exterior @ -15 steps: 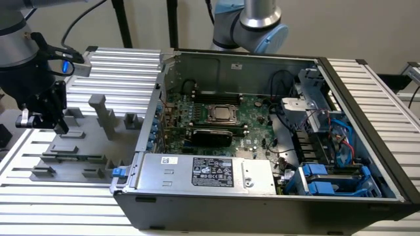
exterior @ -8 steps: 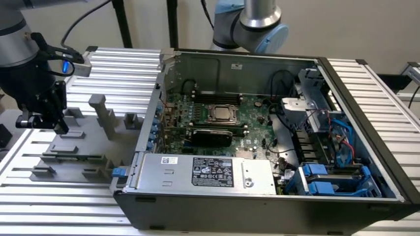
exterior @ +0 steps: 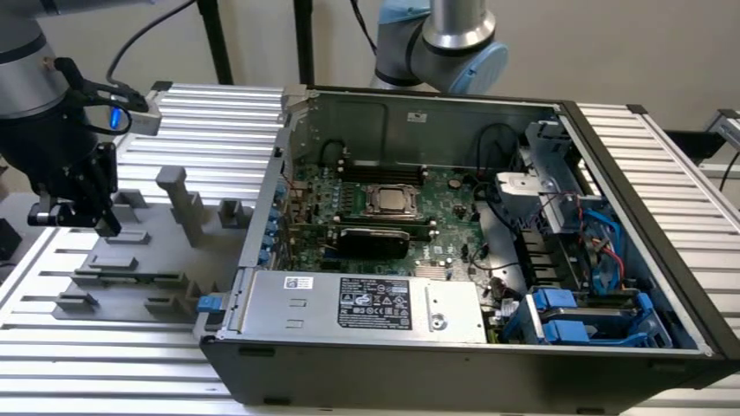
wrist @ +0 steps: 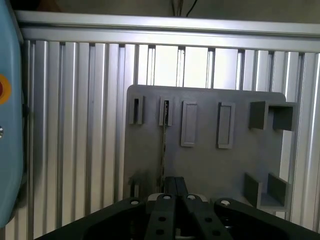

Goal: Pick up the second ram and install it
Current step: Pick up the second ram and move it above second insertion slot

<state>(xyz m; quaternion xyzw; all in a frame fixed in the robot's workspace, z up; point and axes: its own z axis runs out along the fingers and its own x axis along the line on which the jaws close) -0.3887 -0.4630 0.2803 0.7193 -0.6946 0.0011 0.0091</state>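
1. Currently counted on the ribbed aluminium table (exterior: 659,173): one gripper (exterior: 79,221), one gray fixture plate (exterior: 139,253) and one open computer case (exterior: 463,364).
2. Inside the case there is one motherboard (exterior: 445,251) and one silver CPU socket (exterior: 393,201). Two slot banks of long black slots flank the socket, one on its far side (exterior: 376,171) and one on its near side (exterior: 382,236). Also counted are one silver power supply (exterior: 359,303) and two blue drive carriers (exterior: 578,325).
3. In the wrist view, the fixture plate carries four holders (wrist: 189,122) in a row, two narrow and two wider. The raised gray blocks past them are hard to separate, so they were not counted.
4. One stick is visible, the second ram (wrist: 163,145). It is seen edge-on from above as a thin, straight, dark line with pale flecks. It stands on its long edge, and its colour does not read at this angle.
5. One end of the ram sits in the second narrow holder, and the other end sits in another holder, with only the middle over the bare plate. It is outside the case, on the exterior view's left of it, and not yet installed.
6. The gripper hangs over the plate above the ram's near end, well apart from the case. It is closed and not touching the stick.
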